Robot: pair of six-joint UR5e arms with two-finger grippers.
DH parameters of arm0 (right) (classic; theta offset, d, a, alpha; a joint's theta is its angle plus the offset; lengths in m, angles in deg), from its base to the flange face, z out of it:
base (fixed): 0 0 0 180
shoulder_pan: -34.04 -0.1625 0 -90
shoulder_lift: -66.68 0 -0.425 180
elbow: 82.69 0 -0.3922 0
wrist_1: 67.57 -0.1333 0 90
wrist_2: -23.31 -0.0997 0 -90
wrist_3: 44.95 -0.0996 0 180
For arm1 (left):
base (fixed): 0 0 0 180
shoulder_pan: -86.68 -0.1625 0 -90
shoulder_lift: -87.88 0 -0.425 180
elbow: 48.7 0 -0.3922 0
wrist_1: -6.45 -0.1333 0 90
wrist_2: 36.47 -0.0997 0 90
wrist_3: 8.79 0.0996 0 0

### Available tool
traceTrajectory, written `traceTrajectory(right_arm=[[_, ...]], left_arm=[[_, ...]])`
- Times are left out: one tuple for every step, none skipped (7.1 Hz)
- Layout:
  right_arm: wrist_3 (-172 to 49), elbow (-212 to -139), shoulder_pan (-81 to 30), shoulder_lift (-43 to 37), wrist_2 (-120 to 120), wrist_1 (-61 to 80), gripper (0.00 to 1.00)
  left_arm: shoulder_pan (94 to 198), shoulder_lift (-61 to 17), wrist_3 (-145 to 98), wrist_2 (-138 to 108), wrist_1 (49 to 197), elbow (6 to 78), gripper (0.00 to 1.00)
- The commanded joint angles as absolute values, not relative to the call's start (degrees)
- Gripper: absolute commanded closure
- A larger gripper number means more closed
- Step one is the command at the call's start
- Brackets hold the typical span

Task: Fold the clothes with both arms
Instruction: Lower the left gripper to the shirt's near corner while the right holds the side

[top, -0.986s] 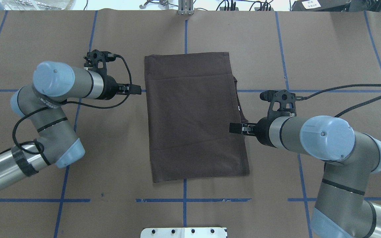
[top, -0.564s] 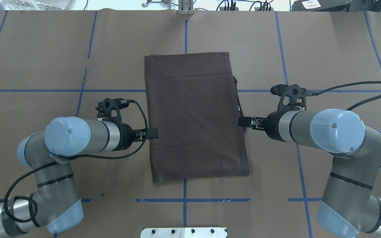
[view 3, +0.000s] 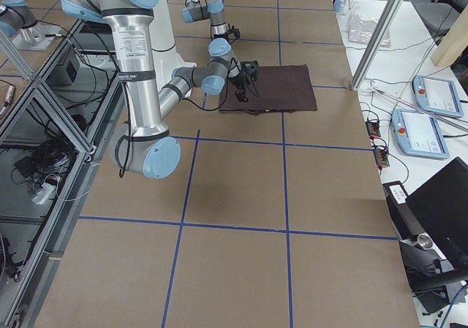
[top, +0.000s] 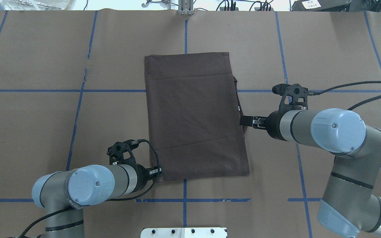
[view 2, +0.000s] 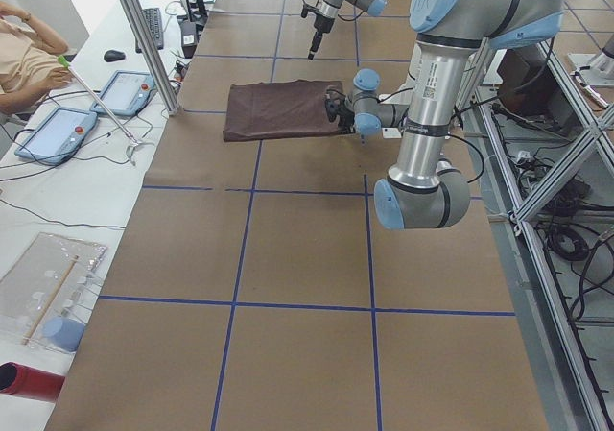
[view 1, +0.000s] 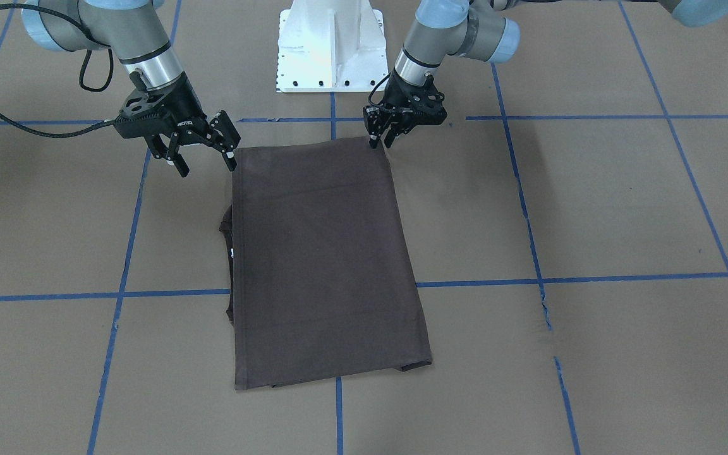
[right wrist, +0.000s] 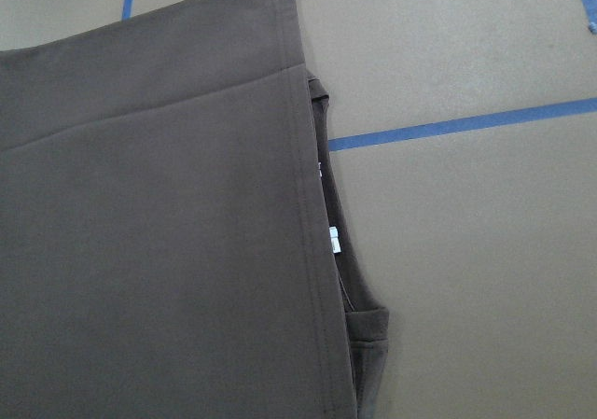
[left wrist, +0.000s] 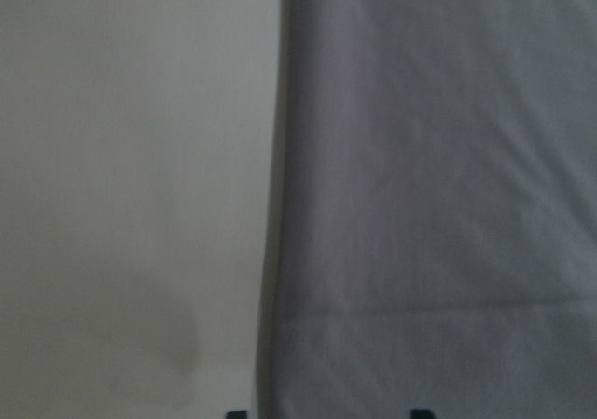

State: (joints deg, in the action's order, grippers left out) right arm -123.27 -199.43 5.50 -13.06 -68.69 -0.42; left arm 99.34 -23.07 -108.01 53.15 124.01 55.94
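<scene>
The clothes are one dark brown T-shirt (top: 193,115) (view 1: 320,253) folded into a tall rectangle and lying flat on the brown paper. A white tag (right wrist: 334,240) and an under-layer show along its right edge. My left gripper (top: 160,171) (view 1: 380,140) is low at the shirt's near-left corner. In the left wrist view its two fingertips (left wrist: 238,412) stand apart with the cloth edge (left wrist: 280,204) between them. My right gripper (top: 243,120) (view 1: 203,155) hangs wide open above the shirt's right edge, holding nothing.
The white pedestal base (view 1: 329,44) (top: 184,232) stands at the robot's side of the table. Blue tape lines (top: 185,200) grid the paper, which has a small tear (top: 85,74). A person (view 2: 29,57) and tablets (view 2: 58,129) are at a side table.
My left arm has swung back along the shirt's left edge, from near its far end to the near-left corner. My right gripper drew off the cloth to the right, then held nearly still.
</scene>
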Motion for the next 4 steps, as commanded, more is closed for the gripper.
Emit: traceTrajectory(right_arm=[[-123.3, -199.4, 5.4, -13.1, -68.6, -0.4, 0.00], [-123.3, -199.4, 5.4, -13.1, -68.6, -0.4, 0.00], [-123.3, -199.4, 5.4, -13.1, -68.6, -0.4, 0.00], [-123.3, -199.4, 5.4, -13.1, -68.6, -0.4, 0.00]], left_arm=[[98.7, -23.2, -108.7, 53.0, 123.9, 55.6, 0.57], [98.7, -23.2, -108.7, 53.1, 123.9, 55.7, 0.57], [98.7, -23.3, -108.7, 53.1, 123.9, 55.7, 0.58], [98.7, -23.3, -108.7, 53.1, 124.0, 55.7, 0.67]])
